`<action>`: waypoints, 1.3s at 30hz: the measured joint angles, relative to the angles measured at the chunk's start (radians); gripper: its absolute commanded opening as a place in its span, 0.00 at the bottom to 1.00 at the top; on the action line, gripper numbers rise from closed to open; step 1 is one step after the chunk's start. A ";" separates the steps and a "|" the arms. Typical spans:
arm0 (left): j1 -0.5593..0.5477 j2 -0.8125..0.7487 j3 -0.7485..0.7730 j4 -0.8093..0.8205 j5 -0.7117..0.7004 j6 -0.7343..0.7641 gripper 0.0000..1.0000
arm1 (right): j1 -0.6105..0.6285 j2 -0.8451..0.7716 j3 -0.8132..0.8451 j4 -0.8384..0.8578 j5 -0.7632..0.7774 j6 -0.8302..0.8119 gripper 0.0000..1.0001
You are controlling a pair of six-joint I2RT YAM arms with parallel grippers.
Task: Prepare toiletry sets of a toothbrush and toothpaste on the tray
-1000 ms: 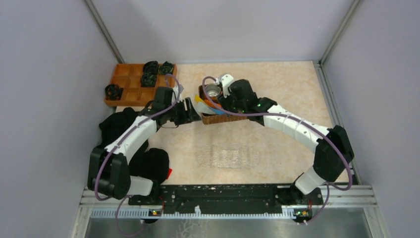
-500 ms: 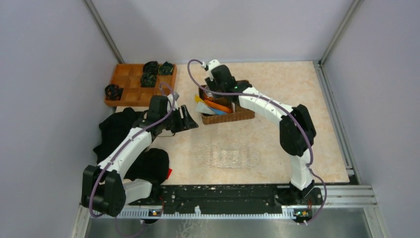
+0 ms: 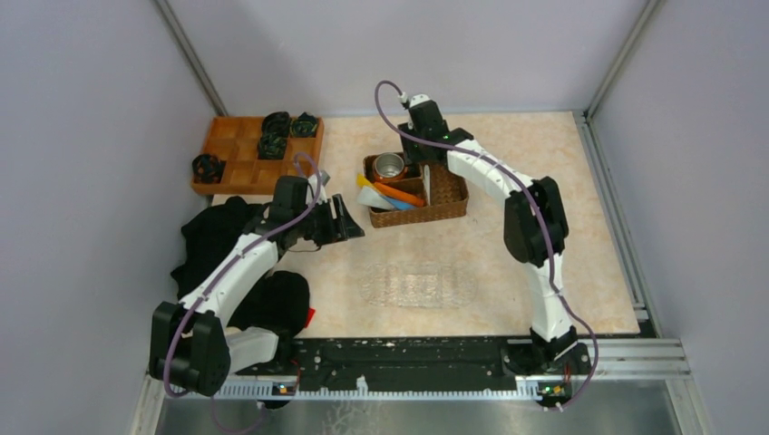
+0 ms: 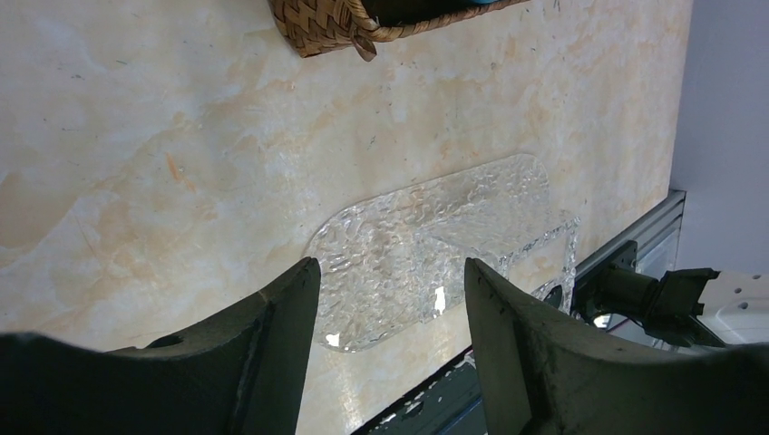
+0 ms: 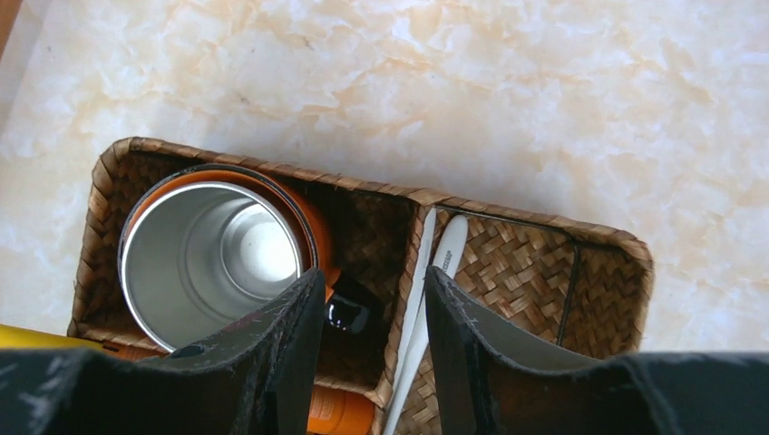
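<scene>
While left gripper and right gripper gape empty, toothbrushes, perhaps two, hug the divider of the basket, where a finger could jam on wicker; the tray sits toward the table's near edge.

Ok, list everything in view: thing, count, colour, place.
tray: one, clear, near middle
wicker basket: one, brown, behind the tray
toothbrushes: seemingly two, white, basket's right compartment
tubes: several, blue, yellow, orange, basket's front left
orange mug: one, basket's rear left compartment
steel cup: one, silver, inside the orange mug
compartment tray: one, orange wood, far left
black objects: four, in the compartment tray
black heap: one, table's left edge
left gripper: black, open, left of the basket
right gripper: black, open, above the basket
</scene>
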 measured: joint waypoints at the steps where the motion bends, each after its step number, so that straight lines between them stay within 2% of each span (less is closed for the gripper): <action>1: 0.000 0.000 0.000 0.000 0.002 0.000 0.66 | -0.004 0.011 0.005 -0.004 -0.011 0.000 0.45; 14: 0.000 0.026 0.000 0.000 0.010 0.002 0.65 | -0.006 0.072 0.035 -0.012 -0.109 -0.001 0.44; 17: 0.000 0.036 0.000 0.000 0.010 0.002 0.65 | -0.006 0.074 0.035 -0.012 -0.118 -0.002 0.35; 22: 0.000 0.048 0.000 0.000 0.018 0.002 0.64 | -0.005 0.087 0.057 -0.018 -0.125 -0.004 0.39; 28: 0.000 0.048 -0.001 0.002 0.025 0.002 0.64 | -0.005 0.050 -0.034 0.072 -0.124 0.003 0.38; 33: 0.000 0.048 -0.004 0.003 0.031 0.002 0.64 | -0.005 0.034 -0.065 0.098 -0.129 0.004 0.33; 38: 0.000 0.048 -0.007 0.005 0.032 0.002 0.64 | -0.003 -0.032 -0.165 0.156 -0.130 0.006 0.30; 39: 0.000 0.048 -0.008 0.005 0.033 0.001 0.63 | -0.002 -0.047 -0.183 0.165 -0.130 0.006 0.27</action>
